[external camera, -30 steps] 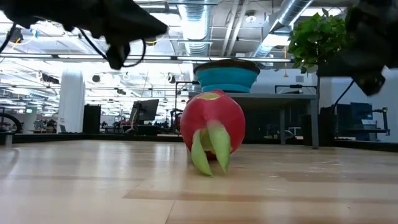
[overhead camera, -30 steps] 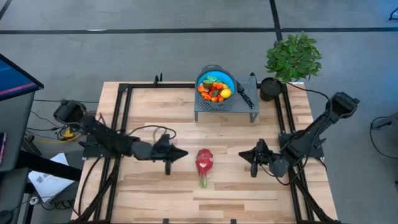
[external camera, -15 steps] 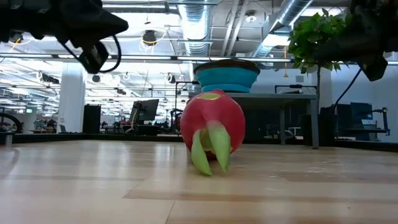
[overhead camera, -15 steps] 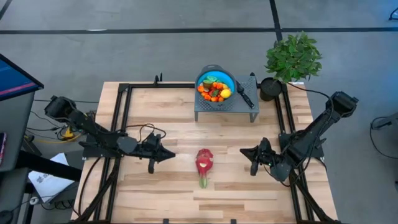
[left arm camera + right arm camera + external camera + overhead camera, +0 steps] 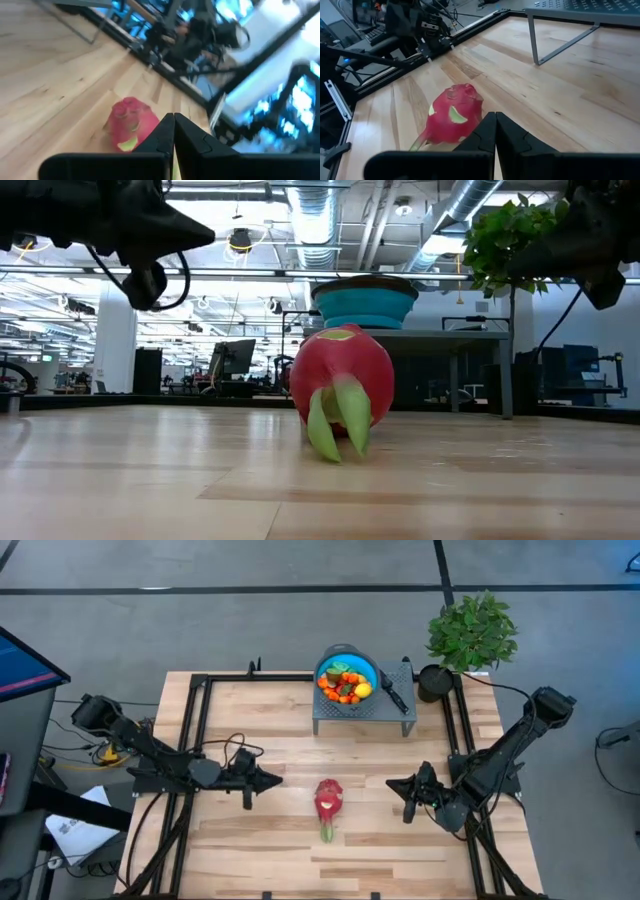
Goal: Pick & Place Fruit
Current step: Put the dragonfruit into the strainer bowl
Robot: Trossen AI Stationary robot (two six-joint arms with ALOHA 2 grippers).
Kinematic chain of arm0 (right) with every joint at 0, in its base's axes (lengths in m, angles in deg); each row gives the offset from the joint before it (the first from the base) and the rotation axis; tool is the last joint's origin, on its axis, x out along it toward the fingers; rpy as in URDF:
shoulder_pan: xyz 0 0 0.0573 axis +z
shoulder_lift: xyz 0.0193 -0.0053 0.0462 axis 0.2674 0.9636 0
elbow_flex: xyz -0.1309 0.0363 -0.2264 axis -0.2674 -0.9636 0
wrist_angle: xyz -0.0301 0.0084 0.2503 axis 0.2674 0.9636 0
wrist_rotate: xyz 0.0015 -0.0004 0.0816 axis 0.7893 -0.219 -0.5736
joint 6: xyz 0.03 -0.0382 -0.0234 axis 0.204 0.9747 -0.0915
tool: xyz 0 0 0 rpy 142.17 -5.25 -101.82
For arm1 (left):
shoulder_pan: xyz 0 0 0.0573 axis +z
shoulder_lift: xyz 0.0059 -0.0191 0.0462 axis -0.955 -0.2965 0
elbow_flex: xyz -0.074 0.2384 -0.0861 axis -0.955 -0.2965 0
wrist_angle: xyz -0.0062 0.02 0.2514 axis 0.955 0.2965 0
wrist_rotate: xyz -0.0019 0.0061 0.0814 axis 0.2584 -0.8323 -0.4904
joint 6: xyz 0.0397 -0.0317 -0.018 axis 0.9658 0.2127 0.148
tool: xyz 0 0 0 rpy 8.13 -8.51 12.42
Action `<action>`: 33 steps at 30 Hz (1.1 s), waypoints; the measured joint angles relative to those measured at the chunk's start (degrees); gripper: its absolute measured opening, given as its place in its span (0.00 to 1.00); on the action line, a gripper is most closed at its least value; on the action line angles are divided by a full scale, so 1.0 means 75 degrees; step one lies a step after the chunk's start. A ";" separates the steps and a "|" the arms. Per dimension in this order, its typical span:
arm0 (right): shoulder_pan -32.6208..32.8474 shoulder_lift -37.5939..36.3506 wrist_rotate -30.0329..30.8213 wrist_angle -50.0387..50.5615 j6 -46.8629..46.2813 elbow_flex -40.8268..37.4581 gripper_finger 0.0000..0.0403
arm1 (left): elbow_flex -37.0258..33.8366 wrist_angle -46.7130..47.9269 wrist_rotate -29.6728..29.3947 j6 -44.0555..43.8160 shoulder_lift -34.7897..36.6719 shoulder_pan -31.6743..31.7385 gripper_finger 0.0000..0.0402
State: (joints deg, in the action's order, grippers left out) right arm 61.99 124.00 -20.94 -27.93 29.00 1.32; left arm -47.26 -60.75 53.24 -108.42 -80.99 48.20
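The dragon fruit [image 5: 326, 802], a plump pink-red oval with waxy green leaf tips, lies on its side on the pale wooden table [image 5: 260, 720], between the two grippers and apart from both. The left gripper [image 5: 272, 780] hangs above the planks just to one side of it, its dark angular fingers pressed flat together and holding nothing. The right gripper [image 5: 393, 785] hangs on the fruit's other side, fingers likewise pinched together and empty. Well beyond both grippers, at the table's far edge, a round blue bowl [image 5: 347, 667] sits on a grey perforated metal stand [image 5: 365, 712], heaped with small glossy fruits [image 5: 345, 686] in orange, red, yellow and green.
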 joint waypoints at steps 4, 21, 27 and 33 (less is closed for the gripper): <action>0.0001 0.0000 0.0000 0.0003 0.0328 0.0000 0.00 | 0.0334 -0.0010 -0.0993 -0.0563 -0.0093 -0.0261 0.00; -0.0841 0.0000 0.0262 0.0090 0.1346 0.0000 0.00 | 0.2000 0.0157 -0.1506 -0.0334 -0.1710 -0.0216 0.00; -0.0961 0.0000 0.0236 0.0090 0.1378 0.0000 0.00 | 0.2664 0.0133 -0.1530 -0.0339 -0.2439 0.0087 0.00; -0.0749 0.0000 0.0231 0.0134 0.1378 0.0000 0.00 | 0.3370 0.0246 -0.1531 -0.0060 -0.3265 0.0215 0.00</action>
State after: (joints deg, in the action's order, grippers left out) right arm 56.37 124.00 -19.21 -26.92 39.33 1.32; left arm -21.99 -58.91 41.76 -108.87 -105.48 49.81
